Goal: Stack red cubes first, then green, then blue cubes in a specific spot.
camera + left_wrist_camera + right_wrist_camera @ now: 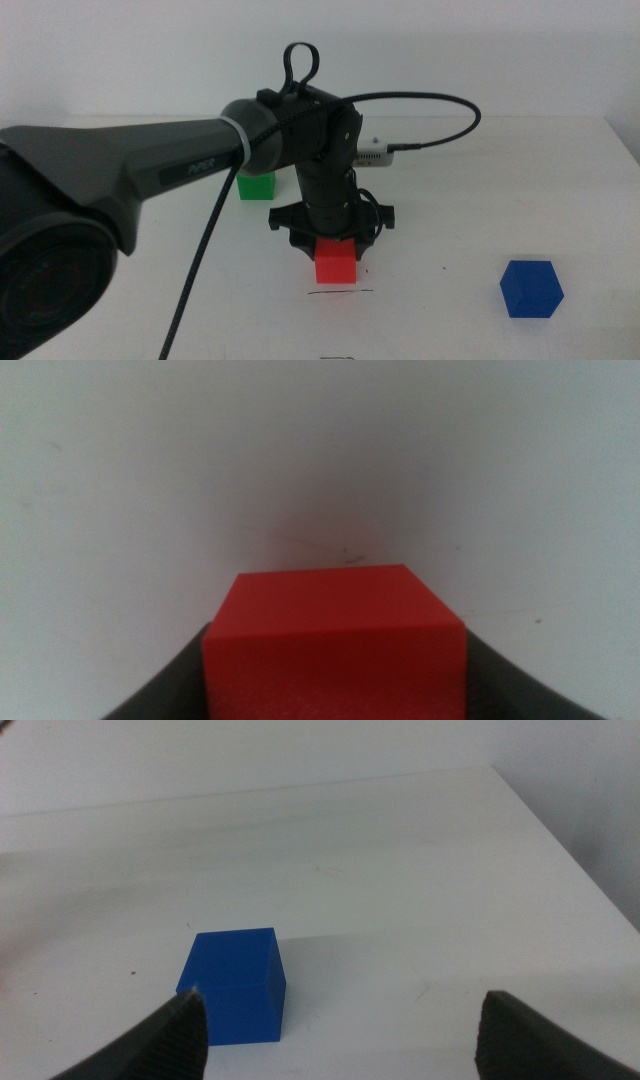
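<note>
Smooth white table [480, 180]; left gripper [335, 250] clamps matte red cube [336, 262].

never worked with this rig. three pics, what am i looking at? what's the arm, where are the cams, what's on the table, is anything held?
It's a two-arm robot at a white table. The wide picture comes from a camera looking forward and down over the table. The other two come from cameras on each arm's wrist, so each shows its own dark jaws at the bottom edge.

In the wide view the left arm reaches in from the left. Its left gripper is shut on the red cube, just behind a thin black pen line; the left wrist view shows that cube filling the space between the jaws.

The green cube sits farther back, partly hidden by the arm. The blue cube sits to the right.

The right gripper waits open, out of the wide view, looking at the blue cube.
</note>
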Controlling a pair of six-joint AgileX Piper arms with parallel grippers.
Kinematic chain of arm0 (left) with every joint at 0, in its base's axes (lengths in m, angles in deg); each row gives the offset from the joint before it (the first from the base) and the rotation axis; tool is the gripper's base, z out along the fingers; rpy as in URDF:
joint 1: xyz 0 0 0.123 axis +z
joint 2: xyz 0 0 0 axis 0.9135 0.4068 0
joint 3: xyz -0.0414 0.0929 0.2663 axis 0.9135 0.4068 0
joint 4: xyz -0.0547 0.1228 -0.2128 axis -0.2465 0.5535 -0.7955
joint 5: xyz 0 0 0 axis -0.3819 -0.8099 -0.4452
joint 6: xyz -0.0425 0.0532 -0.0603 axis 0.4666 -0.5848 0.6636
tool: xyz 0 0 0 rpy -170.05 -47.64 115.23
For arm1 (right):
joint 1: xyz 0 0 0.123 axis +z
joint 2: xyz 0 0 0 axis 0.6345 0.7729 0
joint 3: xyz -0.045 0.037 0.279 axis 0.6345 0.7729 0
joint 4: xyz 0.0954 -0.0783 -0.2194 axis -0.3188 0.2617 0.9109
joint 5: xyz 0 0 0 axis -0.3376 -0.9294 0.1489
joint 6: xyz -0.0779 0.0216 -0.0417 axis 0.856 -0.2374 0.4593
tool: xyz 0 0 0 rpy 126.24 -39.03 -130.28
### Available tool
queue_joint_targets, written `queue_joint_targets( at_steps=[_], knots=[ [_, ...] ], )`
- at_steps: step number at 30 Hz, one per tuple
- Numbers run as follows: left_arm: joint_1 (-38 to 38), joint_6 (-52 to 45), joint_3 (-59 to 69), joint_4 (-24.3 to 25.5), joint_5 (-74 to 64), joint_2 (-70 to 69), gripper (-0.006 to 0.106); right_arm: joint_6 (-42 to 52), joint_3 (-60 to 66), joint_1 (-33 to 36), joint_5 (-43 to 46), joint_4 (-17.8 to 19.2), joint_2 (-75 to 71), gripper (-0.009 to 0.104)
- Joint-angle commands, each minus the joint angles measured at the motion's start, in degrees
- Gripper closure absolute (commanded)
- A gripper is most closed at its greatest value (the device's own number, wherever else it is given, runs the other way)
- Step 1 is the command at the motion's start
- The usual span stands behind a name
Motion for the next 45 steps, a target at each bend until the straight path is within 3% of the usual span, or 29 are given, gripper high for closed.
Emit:
queue_joint_targets(
  at_steps=[1, 20, 24, 25, 26, 27, 31, 45],
  knots=[
    [-0.42, -0.13, -1.67, -1.74, 0.88, -2.53, 0.102, 0.61, -0.56, -0.33, 4.26, 0.76, -0.82, 0.024],
    [-0.36, 0.10, -1.67, -3.24, 1.73, -2.10, 0.102, 0.61, -0.56, -0.33, 4.26, 0.76, -0.82, 0.024],
    [-0.36, 1.62, -1.67, -3.24, 1.73, -2.10, 0.089, 0.61, -0.56, -0.33, 4.26, 0.76, -0.82, 0.024],
    [-0.36, 1.62, -1.67, -3.24, 1.78, -2.10, 0.070, 0.61, -0.56, -0.33, 4.26, 0.76, -0.82, 0.024],
    [-0.36, 1.56, -1.67, -3.18, 1.78, -2.10, 0.064, 0.61, -0.56, -0.33, 4.26, 0.76, -0.82, 0.024],
    [-0.36, 0.61, -1.67, -2.99, 2.17, -2.10, 0.034, 0.61, -0.56, -0.33, 4.26, 0.76, -0.82, 0.024],
    [-0.31, 0.23, -1.67, -2.79, 2.17, -2.10, 0.009, 0.61, -0.56, -0.33, 4.26, 0.76, -0.82, 0.024],
    [-0.31, -1.94, -3.49, -2.79, -1.75, -2.36, 0.007, 0.61, -0.56, -0.33, 4.26, 0.76, -0.82, 0.024]
  ],
)
